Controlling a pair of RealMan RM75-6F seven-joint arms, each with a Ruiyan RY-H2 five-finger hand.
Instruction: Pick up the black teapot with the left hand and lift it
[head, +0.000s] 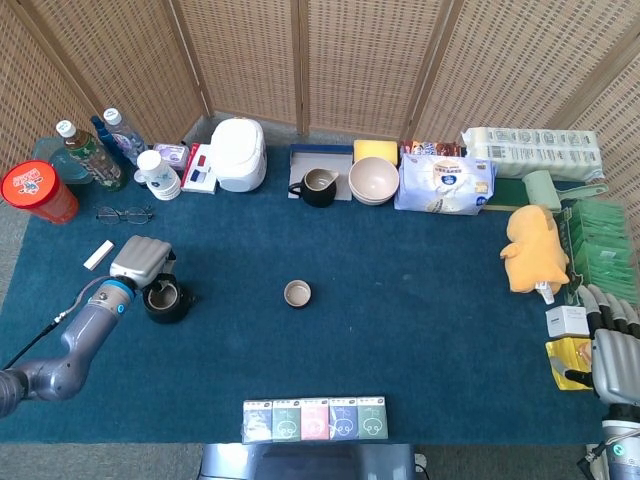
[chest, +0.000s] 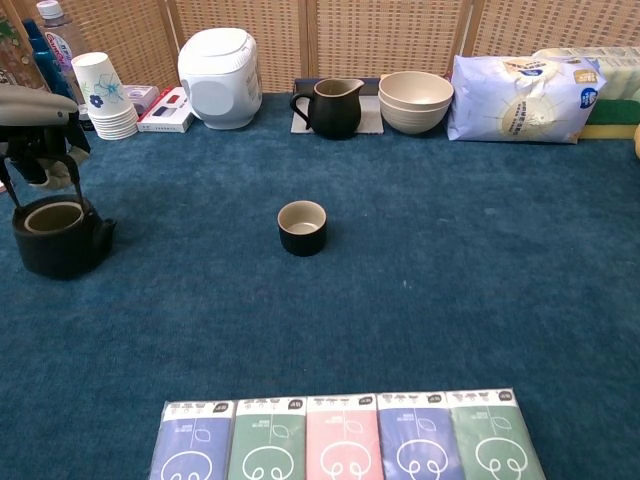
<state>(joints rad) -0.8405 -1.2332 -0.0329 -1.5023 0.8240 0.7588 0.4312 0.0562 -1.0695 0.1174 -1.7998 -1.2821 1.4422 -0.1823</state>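
Note:
The black teapot (head: 165, 300) with its open top and arched wire handle is at the left of the blue cloth, also in the chest view as the teapot (chest: 58, 240). My left hand (head: 141, 261) is directly over it, fingers curled around the handle; in the chest view the left hand (chest: 40, 125) grips the handle's top. Whether the pot's base touches the cloth I cannot tell. My right hand (head: 612, 348) is raised above the table's far right edge, fingers straight and holding nothing.
A small black cup (head: 297, 293) stands mid-table. Along the back are bottles (head: 92, 152), stacked paper cups (head: 158, 175), a white rice cooker (head: 239, 154), a black pitcher (head: 318, 186) and bowls (head: 373, 180). Glasses (head: 124, 213) lie behind the teapot. Tissue packs (head: 315, 418) line the front edge.

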